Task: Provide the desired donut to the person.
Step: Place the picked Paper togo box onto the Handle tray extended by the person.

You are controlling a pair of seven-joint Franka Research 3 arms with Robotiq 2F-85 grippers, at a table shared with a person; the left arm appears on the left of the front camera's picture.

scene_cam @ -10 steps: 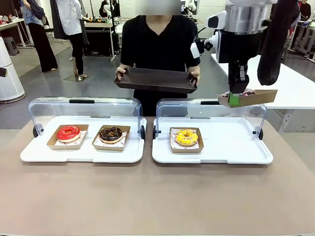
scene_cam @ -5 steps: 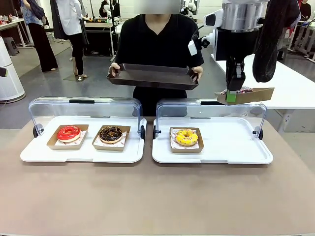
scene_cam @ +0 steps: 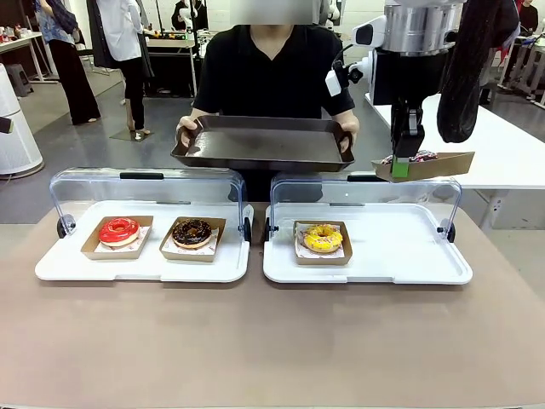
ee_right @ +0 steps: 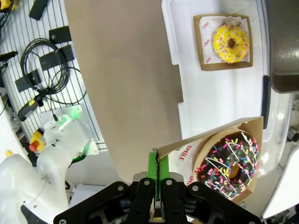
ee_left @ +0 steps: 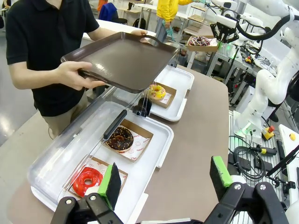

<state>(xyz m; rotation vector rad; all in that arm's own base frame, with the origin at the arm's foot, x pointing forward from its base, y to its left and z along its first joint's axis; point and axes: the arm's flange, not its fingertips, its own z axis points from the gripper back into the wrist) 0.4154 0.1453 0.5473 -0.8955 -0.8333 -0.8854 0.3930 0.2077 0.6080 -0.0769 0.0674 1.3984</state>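
My right gripper is shut on the edge of a cardboard tray that carries a chocolate sprinkled donut, held high above the right white tray. In the right wrist view my right gripper pinches the cardboard tray at its corner. The person in a black T-shirt stands at the far side and holds a dark serving tray out over the table with both hands. My left gripper hangs open off to the left of the left white tray, holding nothing.
A red donut and a chocolate donut sit in cardboard trays on the left white tray. A yellow donut sits on the right one. Both clear lids stand open at the back.
The person has brought the dark serving tray forward and lower, over the table's far edge. My right gripper has held almost still with the donut tray.
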